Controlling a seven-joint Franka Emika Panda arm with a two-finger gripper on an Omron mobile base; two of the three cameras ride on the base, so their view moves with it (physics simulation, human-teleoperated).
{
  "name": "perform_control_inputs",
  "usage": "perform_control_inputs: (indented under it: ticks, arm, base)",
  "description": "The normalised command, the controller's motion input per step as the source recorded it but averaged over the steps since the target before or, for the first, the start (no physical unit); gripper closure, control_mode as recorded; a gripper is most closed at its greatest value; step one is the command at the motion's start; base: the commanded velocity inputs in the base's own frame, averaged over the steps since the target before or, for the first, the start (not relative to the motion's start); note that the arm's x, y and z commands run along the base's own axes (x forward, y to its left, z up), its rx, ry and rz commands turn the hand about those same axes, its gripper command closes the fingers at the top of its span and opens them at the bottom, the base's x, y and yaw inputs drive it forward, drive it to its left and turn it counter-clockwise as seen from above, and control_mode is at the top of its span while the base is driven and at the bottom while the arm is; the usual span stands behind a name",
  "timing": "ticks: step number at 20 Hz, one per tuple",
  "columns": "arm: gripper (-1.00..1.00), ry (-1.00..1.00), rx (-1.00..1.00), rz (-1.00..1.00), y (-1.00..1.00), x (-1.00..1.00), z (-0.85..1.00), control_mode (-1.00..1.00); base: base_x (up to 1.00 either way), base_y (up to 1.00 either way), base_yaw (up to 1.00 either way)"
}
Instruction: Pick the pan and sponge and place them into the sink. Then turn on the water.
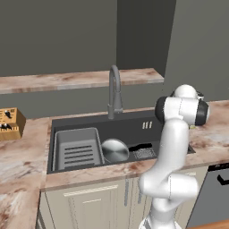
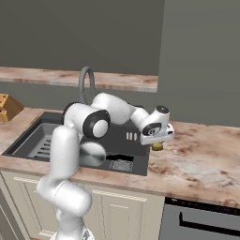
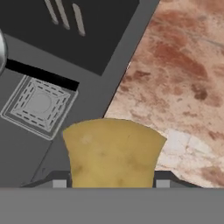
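Sponge (image 3: 113, 153) pinched between the fingers, jaws part closed on its two sides, seen from the hand view as a yellow-brown block bulging just above the tips. Gripper (image 2: 157, 145) hangs over the counter (image 2: 201, 159) just right of the sink's right rim, with the sponge (image 2: 157, 146) showing as a small yellow patch under the white hand. Cannot tell from the base views whether the sponge touches the counter or hangs just clear of it. Seen from the left, mostly hidden behind the arm's upper joint, with only a sliver of yellow at the sink's right edge.

Pan (image 1: 115, 150) lies in the sink (image 1: 89, 123), near the middle of the basin toward the front wall, bowl up and shiny. Black handle (image 1: 139, 146) points right, toward the drain grate (image 1: 144, 153), and its tip lies over or just beside the grate. Same handle crosses the upper left of the hand view as a dark bar above the square grate (image 3: 38, 105).

Grey ridged rack (image 1: 77, 150) fills the left part of the basin, just beside the pan. Faucet (image 1: 114, 91) stands at the back rim, arched forward over the basin. Wooden block (image 1: 10, 124) sits on the counter's left end, well apart from the sink.
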Motion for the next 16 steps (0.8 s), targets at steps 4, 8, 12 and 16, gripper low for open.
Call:
perform_control_inputs:
  ticks: [4,8,12,16]
  arm:
    - [1.00,0.00,0.00,0.00,1.00,-0.19,0.00,-1.00]
    - [1.00,0.00,0.00,0.00,0.85,-0.06,0.00,-1.00]
    - [1.00,0.00,0.00,0.00,0.57,-0.02,0.00,-1.00]
    - [1.00,0.00,0.00,0.00,0.34,0.00,-0.11,-1.00]
  base:
    - [0.00,0.00,0.00]
    - [0.00,0.00,0.00]
    - [0.00,0.00,0.00]
    - [0.00,0.00,0.00]
